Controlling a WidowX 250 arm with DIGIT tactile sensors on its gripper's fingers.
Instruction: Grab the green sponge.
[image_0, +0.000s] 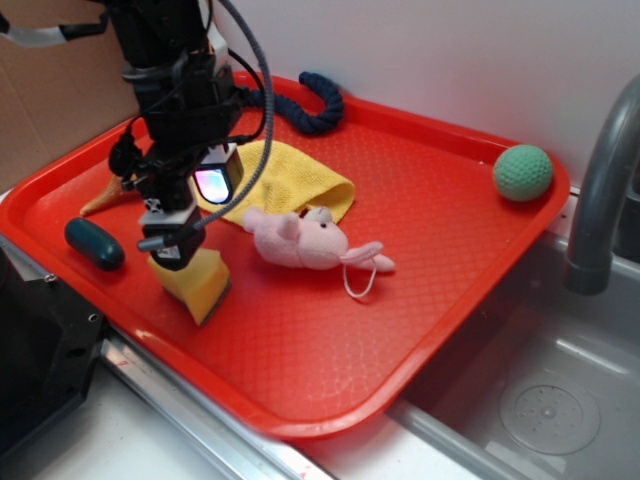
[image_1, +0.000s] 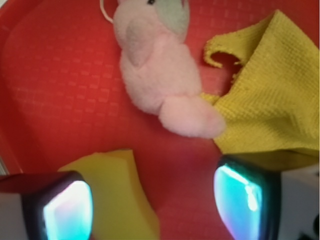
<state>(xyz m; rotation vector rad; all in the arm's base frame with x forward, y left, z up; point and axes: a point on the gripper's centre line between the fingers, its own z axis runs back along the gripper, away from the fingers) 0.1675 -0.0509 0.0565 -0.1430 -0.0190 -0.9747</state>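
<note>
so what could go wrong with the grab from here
The gripper is open, and the sponge sits beside the left pad rather than centred, so closing may only clip its edge and let it slip out. The yellow cloth lies right by the other pad and could get pinched too. The plush pig is close ahead and might be nudged.

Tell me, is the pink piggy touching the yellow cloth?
Touching. In the wrist view the plush pig's rounded end presses right against the yellow cloth's edge with no red tray showing between them there.
</note>
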